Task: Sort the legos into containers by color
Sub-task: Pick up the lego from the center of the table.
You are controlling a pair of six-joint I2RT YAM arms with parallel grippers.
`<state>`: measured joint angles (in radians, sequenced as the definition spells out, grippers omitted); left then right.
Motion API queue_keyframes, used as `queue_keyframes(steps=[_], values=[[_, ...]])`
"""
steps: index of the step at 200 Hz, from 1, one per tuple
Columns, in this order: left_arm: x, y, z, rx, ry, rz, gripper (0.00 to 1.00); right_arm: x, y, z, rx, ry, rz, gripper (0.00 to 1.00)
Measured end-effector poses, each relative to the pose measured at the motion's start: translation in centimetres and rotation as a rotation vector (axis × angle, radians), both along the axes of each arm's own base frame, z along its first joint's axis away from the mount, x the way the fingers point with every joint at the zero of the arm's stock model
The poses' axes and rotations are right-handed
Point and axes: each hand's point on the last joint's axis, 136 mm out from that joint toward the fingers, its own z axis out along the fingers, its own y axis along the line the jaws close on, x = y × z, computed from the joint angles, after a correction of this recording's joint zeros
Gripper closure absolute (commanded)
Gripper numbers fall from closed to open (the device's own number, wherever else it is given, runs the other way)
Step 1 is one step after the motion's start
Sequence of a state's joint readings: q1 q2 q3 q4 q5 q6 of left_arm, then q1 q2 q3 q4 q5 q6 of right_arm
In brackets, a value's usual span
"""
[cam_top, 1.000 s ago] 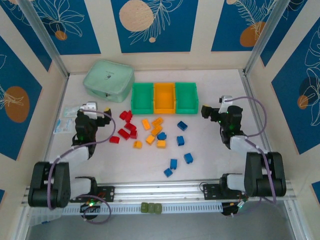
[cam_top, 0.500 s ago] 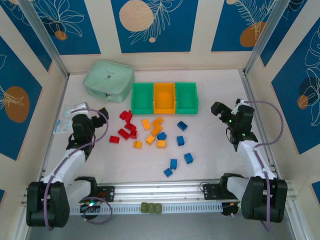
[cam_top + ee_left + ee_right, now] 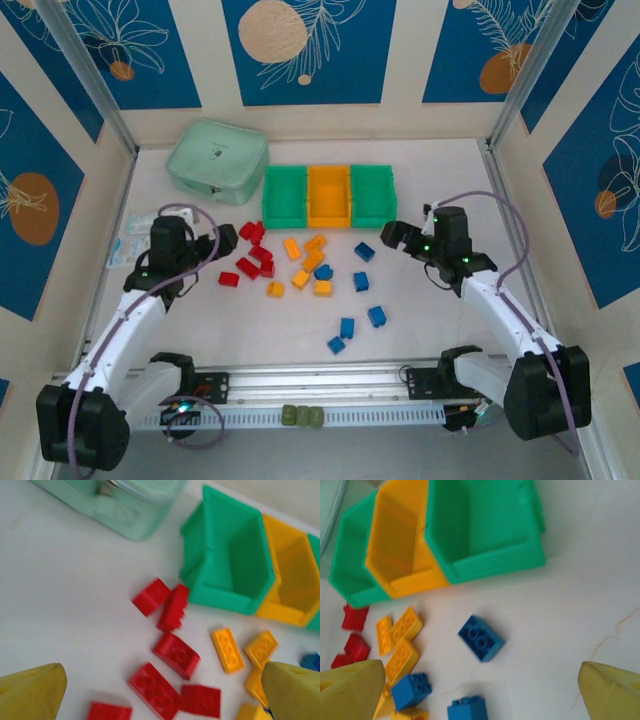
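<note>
Loose legos lie mid-table in the top view: red ones (image 3: 255, 256) on the left, orange-yellow ones (image 3: 306, 265) in the middle, blue ones (image 3: 361, 281) on the right. Behind them stand the joined containers: a green bin (image 3: 284, 197), an orange bin (image 3: 329, 195) and a second green bin (image 3: 373, 193). My left gripper (image 3: 222, 243) hangs open beside the red group; in its wrist view the jaws (image 3: 162, 680) straddle several red bricks (image 3: 176, 653) without touching them. My right gripper (image 3: 395, 238) is open next to a blue brick (image 3: 362, 252), which lies between the yellow fingertips (image 3: 352, 687).
A pale mint zippered pouch (image 3: 217, 160) lies at the back left, close to the left green bin (image 3: 220, 592). A small blue-white packet (image 3: 128, 245) rests near the left wall. Small green pieces (image 3: 302, 415) sit on the front rail.
Both arms have reached in toward the middle: the left gripper swung right to the red bricks, the right gripper swung left to the blue brick near the bins. Both stayed open.
</note>
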<state>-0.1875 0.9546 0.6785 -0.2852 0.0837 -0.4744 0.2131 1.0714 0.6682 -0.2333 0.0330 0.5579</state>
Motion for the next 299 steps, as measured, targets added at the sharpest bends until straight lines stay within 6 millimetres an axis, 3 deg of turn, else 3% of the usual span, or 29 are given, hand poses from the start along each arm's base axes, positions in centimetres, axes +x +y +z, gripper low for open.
queue_keyframes(steps=[56,88,135,220,299], values=[[-3.2,-6.2,-2.4,0.090,0.212,-0.234,0.01,-2.9,5.4,-0.6,-0.008,0.035,0.184,0.01],[-4.1,-7.8,-5.0,0.165,0.324,-0.307,0.06,-3.7,7.6,-0.5,0.004,0.020,0.250,0.01],[-4.1,-9.8,-7.4,0.249,0.409,-0.383,0.14,-4.9,9.7,-2.2,-0.017,0.057,0.313,0.01],[-1.2,-10.8,-11.0,0.394,0.486,-0.392,0.29,-4.9,10.6,-3.0,-0.039,0.059,0.330,0.01],[-0.9,-10.7,-12.5,0.438,0.513,-0.403,0.49,-4.8,10.7,-3.0,-0.042,0.053,0.332,0.01]])
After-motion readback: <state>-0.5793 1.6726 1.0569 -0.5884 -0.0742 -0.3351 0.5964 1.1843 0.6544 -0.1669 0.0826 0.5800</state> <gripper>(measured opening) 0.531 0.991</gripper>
